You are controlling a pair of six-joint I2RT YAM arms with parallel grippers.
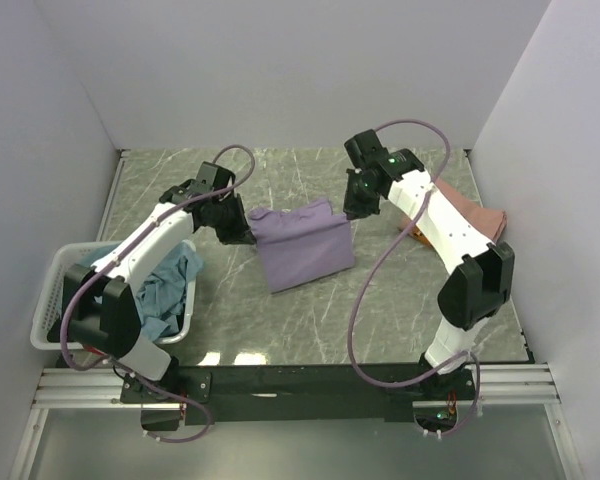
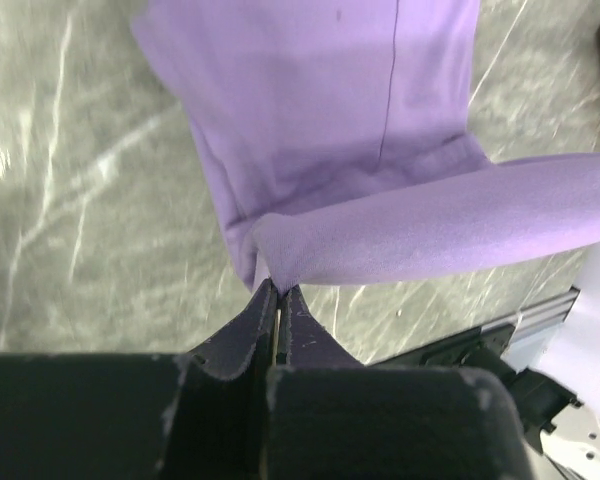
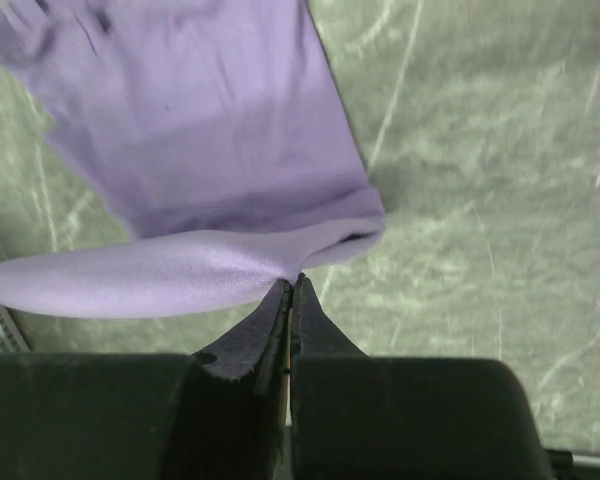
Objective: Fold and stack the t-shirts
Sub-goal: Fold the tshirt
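Wrist cams: L pincer (image 2: 277, 290), R pincer (image 3: 290, 285) pinching lavender shirt (image 1: 302, 248); top only: teal shirt (image 1: 170, 285) in basket (image 1: 52, 295).

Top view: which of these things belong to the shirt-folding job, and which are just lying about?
In the job:
- purple t-shirt, pinched by the left pincer and the right pincer
- pink t-shirt, behind the right arm
- teal-blue t-shirt, in the basket

Just lying about:
- white basket
- marbled table

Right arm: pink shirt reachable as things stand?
Probably not yet: right claw is shut on the lavender shirt. The pink shirt lies close by, nothing on it; likely reachable after release.
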